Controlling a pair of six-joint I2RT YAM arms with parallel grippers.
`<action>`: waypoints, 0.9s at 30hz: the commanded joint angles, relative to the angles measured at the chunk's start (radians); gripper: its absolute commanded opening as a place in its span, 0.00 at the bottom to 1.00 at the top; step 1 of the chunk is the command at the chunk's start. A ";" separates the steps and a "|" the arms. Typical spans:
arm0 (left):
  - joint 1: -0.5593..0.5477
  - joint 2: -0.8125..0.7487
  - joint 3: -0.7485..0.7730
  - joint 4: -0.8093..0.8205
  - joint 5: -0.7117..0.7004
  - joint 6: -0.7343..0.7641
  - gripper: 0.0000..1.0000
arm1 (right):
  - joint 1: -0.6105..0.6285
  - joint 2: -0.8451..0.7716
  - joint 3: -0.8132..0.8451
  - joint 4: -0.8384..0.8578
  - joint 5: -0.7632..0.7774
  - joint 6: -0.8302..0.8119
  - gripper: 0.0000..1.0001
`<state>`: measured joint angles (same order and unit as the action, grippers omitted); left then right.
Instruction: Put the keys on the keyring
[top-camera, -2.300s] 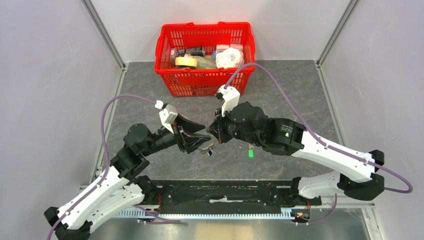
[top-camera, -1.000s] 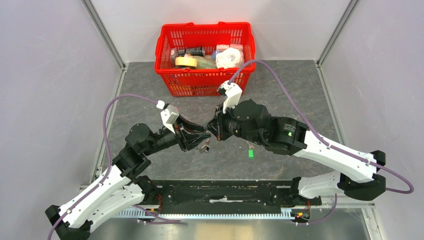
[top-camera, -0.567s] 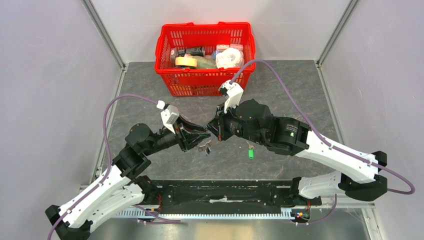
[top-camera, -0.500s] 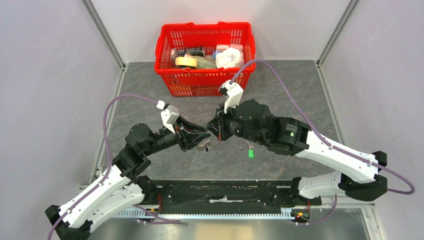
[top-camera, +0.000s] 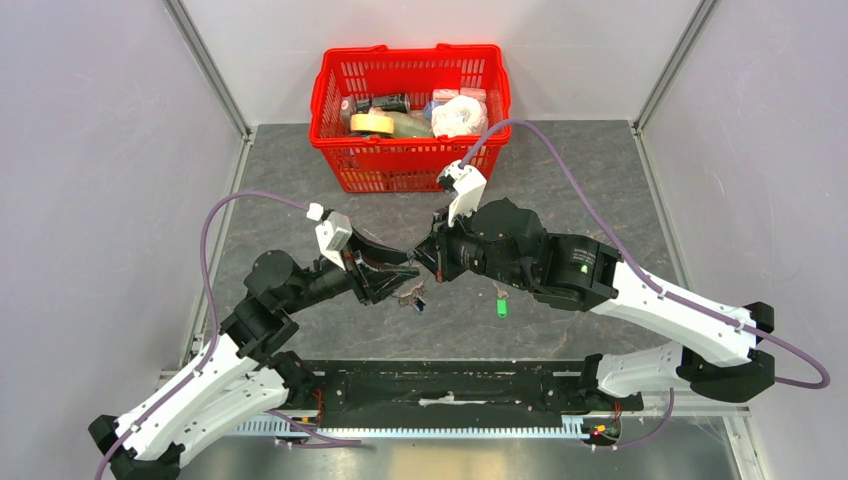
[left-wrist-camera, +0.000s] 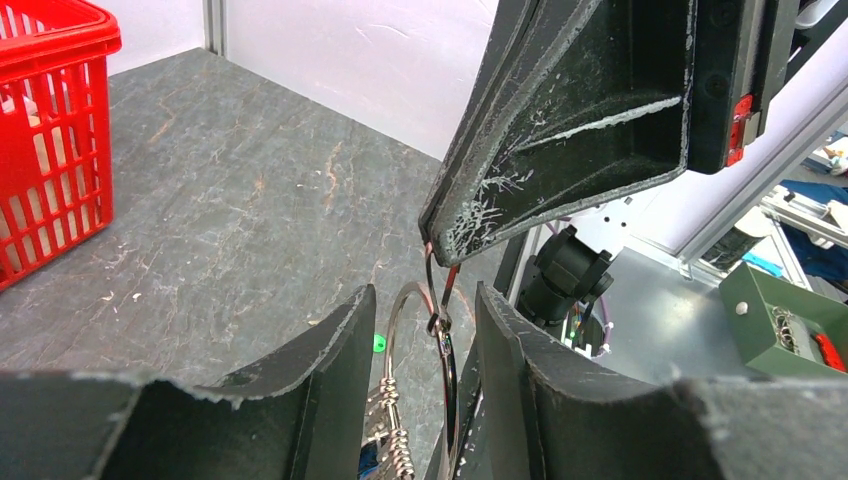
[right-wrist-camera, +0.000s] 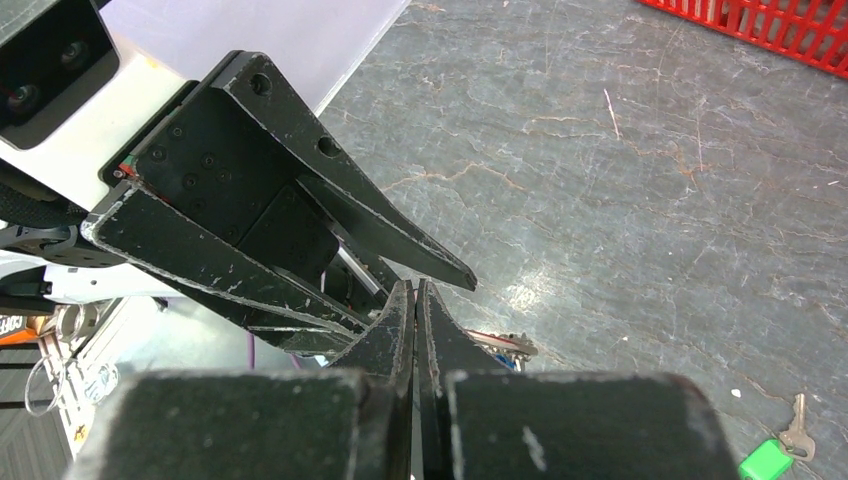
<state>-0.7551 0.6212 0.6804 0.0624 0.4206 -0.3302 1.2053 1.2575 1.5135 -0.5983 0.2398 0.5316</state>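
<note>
- The keyring (left-wrist-camera: 440, 325) stands upright between the fingers (left-wrist-camera: 335, 350) of the left hand (top-camera: 400, 280), clear of the bench (top-camera: 580, 190), on the near side of the red basket (top-camera: 410, 165).
- Left hand: narrow opening, both fingers closing on the keyring from either side.
- Small silvery keys (left-wrist-camera: 392, 440) hang below the keyring; a blue fragment (left-wrist-camera: 366, 458) shows beside them, too little to identify.
- A thin wire loop (left-wrist-camera: 430, 275) rises from the top of the keyring to the tip of the right hand (top-camera: 422, 258).
- Right hand: fingers pressed together, pinching the thin wire loop at the tip, directly in front of the basket.
- The green key (top-camera: 500, 307) lies flat on the bench, nearer than the basket and toward its right end, apart from both hands.
- The basket sits at the far edge of the bench and holds assorted items.
</note>
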 joint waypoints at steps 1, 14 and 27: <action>-0.001 -0.007 0.009 0.039 -0.001 0.041 0.48 | 0.004 -0.012 0.030 0.057 -0.007 0.009 0.00; -0.001 -0.014 0.014 0.039 -0.009 0.045 0.43 | 0.004 -0.013 0.029 0.060 -0.016 0.007 0.00; -0.001 -0.018 0.013 0.040 -0.009 0.045 0.37 | 0.004 -0.012 0.025 0.061 -0.021 0.006 0.00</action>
<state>-0.7551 0.6121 0.6804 0.0624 0.4198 -0.3229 1.2053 1.2575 1.5135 -0.5976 0.2214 0.5316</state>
